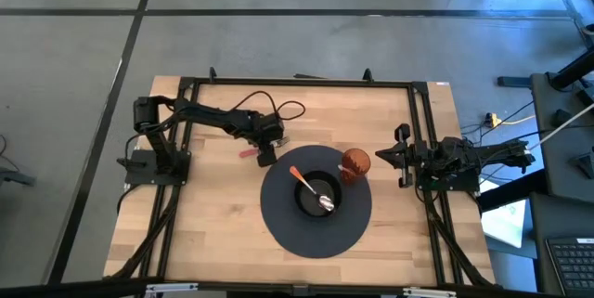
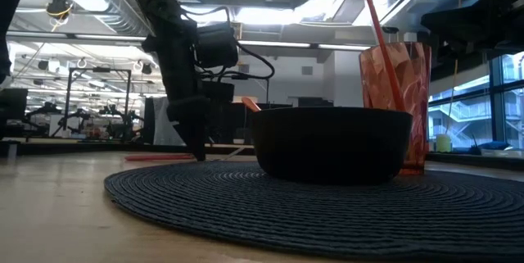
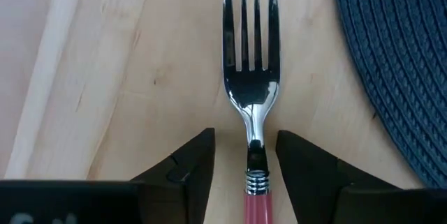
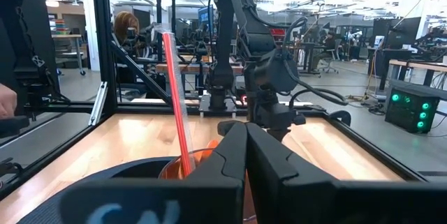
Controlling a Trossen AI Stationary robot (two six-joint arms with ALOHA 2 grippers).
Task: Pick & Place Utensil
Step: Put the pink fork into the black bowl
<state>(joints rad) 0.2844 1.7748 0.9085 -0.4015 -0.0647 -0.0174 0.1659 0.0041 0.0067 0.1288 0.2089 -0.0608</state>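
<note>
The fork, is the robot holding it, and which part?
Not gripped yet. The left end effector has its fingers open on either side of the fork, at its thin metal neck just above the pink handle, gaps showing on both sides.

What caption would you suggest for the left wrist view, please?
Left gripper straddling the pink-handled fork on the wooden table, beside the dark woven placemat.

Bowl centred on placemat; spoon in bowl; cup on placemat's right; fork left beside placemat.
</note>
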